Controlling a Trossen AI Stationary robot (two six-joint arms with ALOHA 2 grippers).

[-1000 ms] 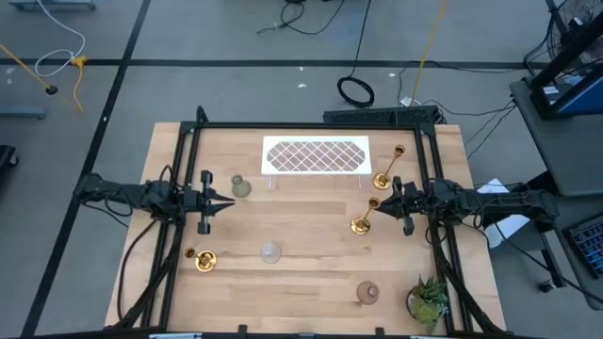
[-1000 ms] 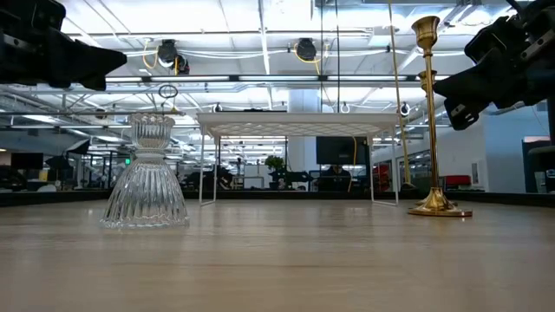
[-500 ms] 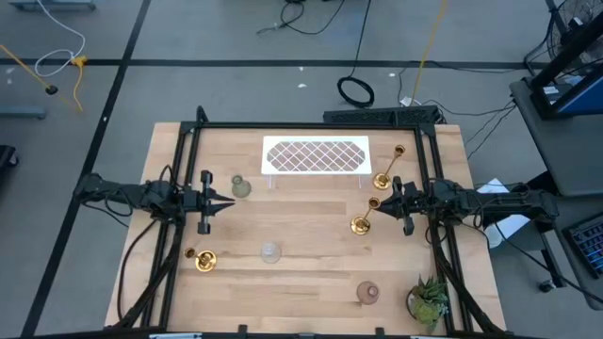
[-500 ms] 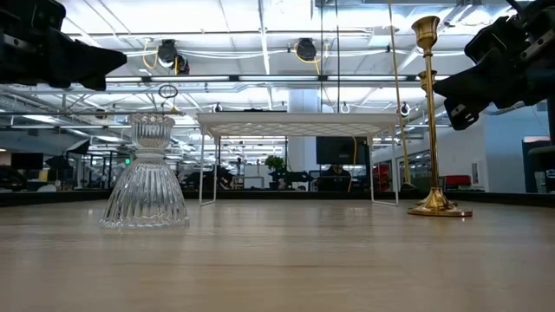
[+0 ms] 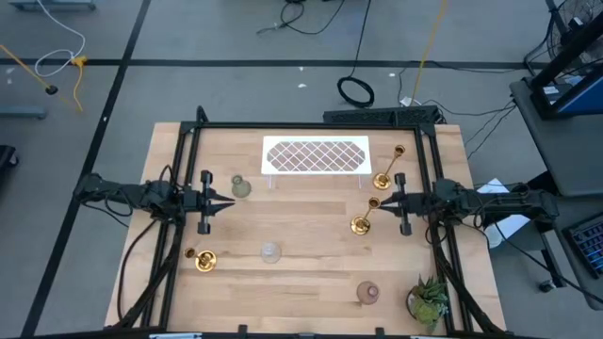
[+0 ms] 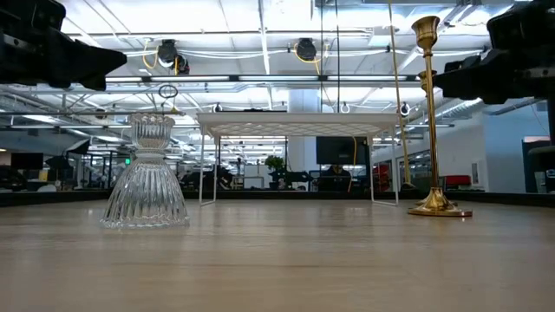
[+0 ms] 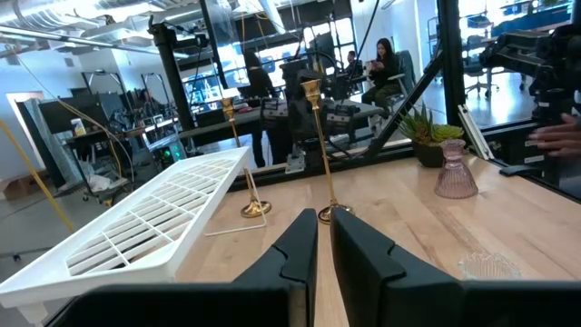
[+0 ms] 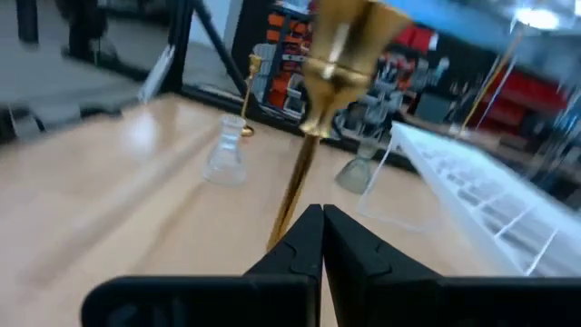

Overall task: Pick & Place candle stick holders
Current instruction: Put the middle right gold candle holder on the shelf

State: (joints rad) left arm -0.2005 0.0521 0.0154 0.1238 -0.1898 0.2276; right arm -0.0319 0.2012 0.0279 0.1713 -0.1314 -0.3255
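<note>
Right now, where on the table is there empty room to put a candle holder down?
Bare wood lies mid-table between the left gripper and the nearer tall gold holder, and along the front left edge. It is crowded by the right gripper, where both tall holders stand.

The right end effector [image 5: 389, 201] hovers just beside the nearer tall gold holder [image 5: 366, 216], left arm [image 5: 141, 195] waiting opposite.

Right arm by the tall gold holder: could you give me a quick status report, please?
Right gripper shut, empty, beside nearer tall gold holder. Left gripper shut, idle, table's left side. Holder upright, ungrasped. Nothing between them.
</note>
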